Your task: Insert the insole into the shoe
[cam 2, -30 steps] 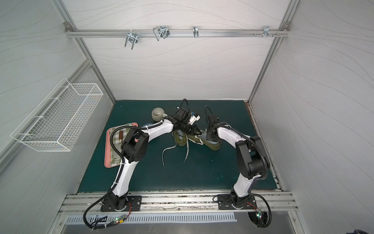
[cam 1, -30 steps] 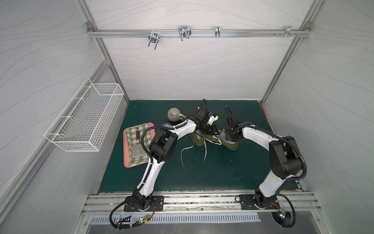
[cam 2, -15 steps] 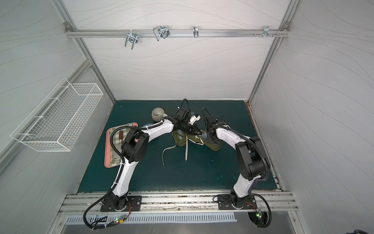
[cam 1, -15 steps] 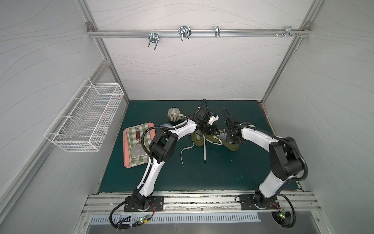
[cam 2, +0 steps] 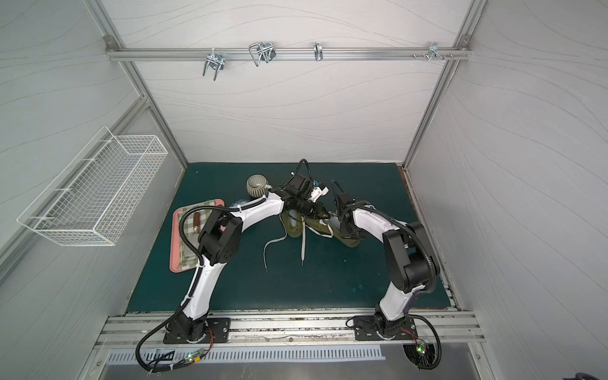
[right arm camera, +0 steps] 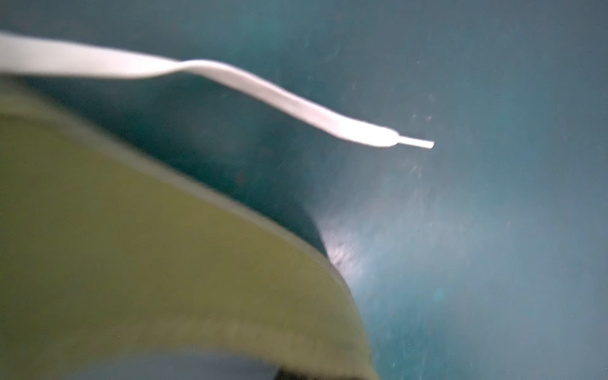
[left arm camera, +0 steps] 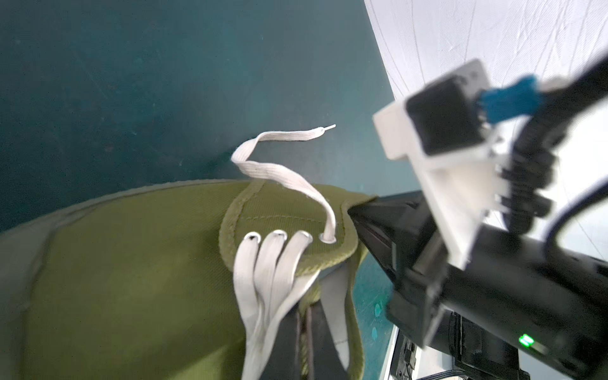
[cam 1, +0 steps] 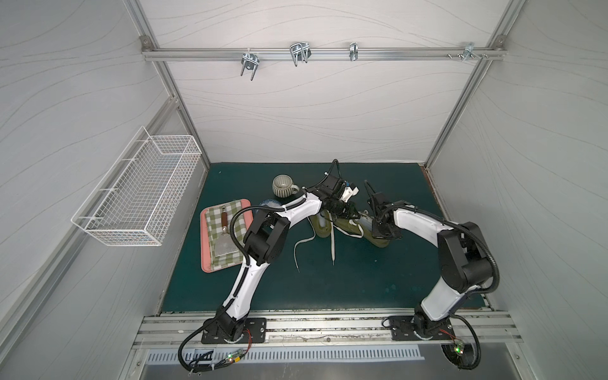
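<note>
Two grippers at one olive-green canvas shoe (left arm camera: 131, 279), lying on the dark green mat (cam 1: 362, 279) around its middle, rather towards the far side. Left gripper (cam 1: 352, 215): pressed together, reaching in from the left, black fingers (left arm camera: 292, 342) tucked into the mouth of the shoe under the crossed lacing; cannot tell whether pinching anything there. Right gripper (left arm camera: 357, 210): likewise pressed together, coming in from the right, tip nipped onto the olive collar edge close to the top eyelet. Pale grey insole (left arm camera: 332, 312): partly inside the mouth of the shoe, just beside the left fingers, and showing in both top views as a pale strip between the two grippers. White flat laces (cam 1: 333, 245): two loose ends trailing across the mat towards the near side; in the left wrist view, one end leaving the top eyelet and twisting out over the mat. Just left of the shoe, an olive oval piece with a pale middle (cam 1: 321, 228); cannot tell whether a second shoe or part of the first. Further left and farther back, a ribbed grey-green ceramic mug (cam 1: 282, 186), upright, beside the left arm. Left again, a pink rectangular tray (cam 1: 203, 243) bearing a green-and-white checked cloth (cam 1: 212, 227) and a metal spatula with a wooden handle (cam 1: 225, 246). High on the left wall, well apart from all this, a white wire basket (cam 1: 138, 194)
</note>
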